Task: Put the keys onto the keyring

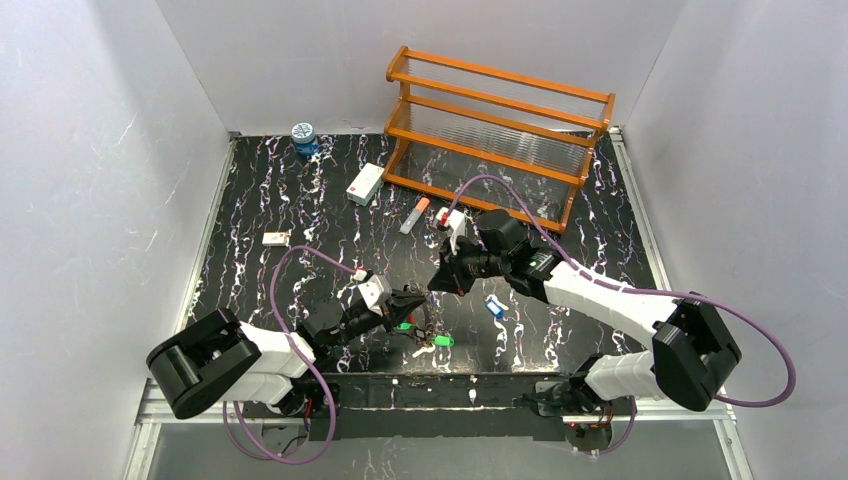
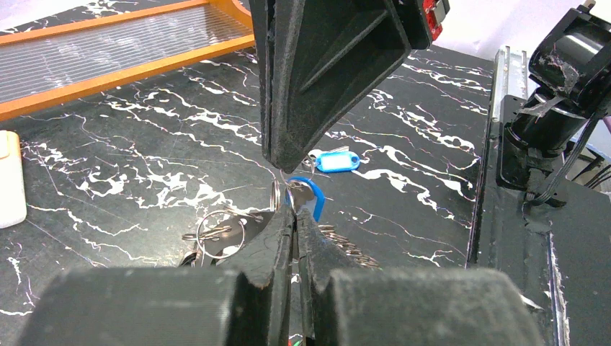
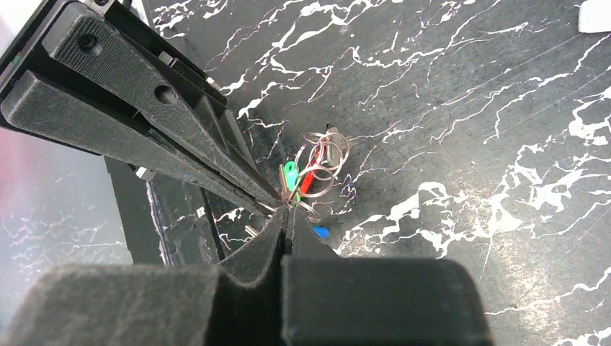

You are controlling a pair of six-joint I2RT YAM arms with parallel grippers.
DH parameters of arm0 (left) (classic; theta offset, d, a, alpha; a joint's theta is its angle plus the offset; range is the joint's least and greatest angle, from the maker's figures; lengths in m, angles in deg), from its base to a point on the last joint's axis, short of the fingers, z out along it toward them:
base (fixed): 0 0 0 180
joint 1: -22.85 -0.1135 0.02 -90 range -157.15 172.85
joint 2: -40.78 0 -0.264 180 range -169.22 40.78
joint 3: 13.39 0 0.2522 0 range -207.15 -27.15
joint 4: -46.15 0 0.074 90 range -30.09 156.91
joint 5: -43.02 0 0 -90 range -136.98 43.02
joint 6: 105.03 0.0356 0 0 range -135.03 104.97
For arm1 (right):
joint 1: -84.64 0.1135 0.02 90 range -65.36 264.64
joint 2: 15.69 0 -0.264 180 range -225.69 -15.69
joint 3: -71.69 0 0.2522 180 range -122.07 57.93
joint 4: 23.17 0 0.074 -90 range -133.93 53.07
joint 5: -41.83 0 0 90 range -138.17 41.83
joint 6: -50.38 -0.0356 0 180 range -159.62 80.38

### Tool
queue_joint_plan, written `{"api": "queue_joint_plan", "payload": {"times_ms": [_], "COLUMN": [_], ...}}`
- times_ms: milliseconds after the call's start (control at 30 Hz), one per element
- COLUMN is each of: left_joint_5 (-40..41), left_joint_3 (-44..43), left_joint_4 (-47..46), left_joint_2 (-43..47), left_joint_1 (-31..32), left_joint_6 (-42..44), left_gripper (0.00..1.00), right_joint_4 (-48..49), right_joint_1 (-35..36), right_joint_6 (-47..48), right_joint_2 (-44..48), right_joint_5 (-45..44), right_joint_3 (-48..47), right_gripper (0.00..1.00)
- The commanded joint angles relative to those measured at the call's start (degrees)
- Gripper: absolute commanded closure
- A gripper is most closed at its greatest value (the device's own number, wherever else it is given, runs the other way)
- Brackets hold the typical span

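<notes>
Keyring point(image 3: 322, 153) and keys point(image 3: 290, 175) are bunched centre-front on the bench point(image 1: 600, 240), near its front edge. Left tool point(image 2: 292, 216) and right tool point(image 3: 287, 215) are both closed, tips met at the bunch. Which piece is pinched cannot be told. A blue tag point(image 1: 493, 306) lies just beside them. The orange rack point(image 1: 500, 110) is well apart, at the far edge.

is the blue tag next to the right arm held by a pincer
No, the blue tag lies alone on the table with nothing touching it.
</notes>
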Motion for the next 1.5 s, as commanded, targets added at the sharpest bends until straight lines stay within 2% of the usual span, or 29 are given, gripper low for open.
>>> {"api": "queue_joint_plan", "payload": {"times_ms": [0, 167, 233, 400, 600, 700, 867, 1000, 1167, 1300, 1467], "left_joint_5": [0.0, 0.0, 0.0, 0.3, 0.4, 0.3, -0.4, -1.4, -2.4, -3.4, -6.4], "left_joint_3": [-1.5, -1.5, -1.4, -1.0, -0.7, -0.5, -0.2, 0.0, 0.3, 0.3, -0.1], "left_joint_4": [-1.6, -1.6, -1.6, -1.6, -1.6, -1.6, -1.6, -1.5, -1.5, -1.5, -1.5], "left_joint_2": [1.0, 1.2, 1.4, 1.8, 2.2, 2.4, 3.1, 3.7, 4.0, 3.9, 3.8], "left_joint_1": [0.1, 0.1, 0.2, 0.1, 0.1, 0.1, 0.1, 0.2, 0.3, 0.2, 0.1], "left_joint_6": [-0.3, -0.4, -0.4, -0.4, -0.3, -0.2, 0.2, 0.4, 0.7, 1.0, 1.4], "left_gripper": [1.0, 1.0, 1.0, 1.0, 1.0, 1.0, 1.0, 1.0, 1.0, 1.0, 1.0], "right_joint_4": [0.6, 0.6, 0.8, 1.2, 1.7, 2.2, 4.4, 8.8, 18.8, 29.4, 37.7], "right_joint_1": [0.0, 0.0, 0.0, 0.0, 0.0, 0.0, 0.0, -0.1, -0.1, -0.1, -0.1], "right_joint_6": [1.1, 0.7, 0.3, -0.7, -1.8, -2.0, -1.8, -0.3, 5.1, 11.9, 15.4], "right_joint_2": [1.8, 1.4, 1.8, 3.3, 6.3, 6.9, 6.7, 9.2, 15.9, 20.5, 21.3], "right_joint_5": [-0.1, 0.2, 0.0, -1.5, -4.4, -4.4, 0.0, 3.7, 4.9, 9.1, 9.1], "right_joint_3": [0.9, 1.5, 1.9, 3.1, 4.7, 5.4, 6.3, 8.0, 15.5, 23.7, 28.8], "right_gripper": [0.99, 0.98, 0.93, 0.6, 0.42, 0.41, 0.44, 0.39, 0.38, 0.38, 0.37]}}
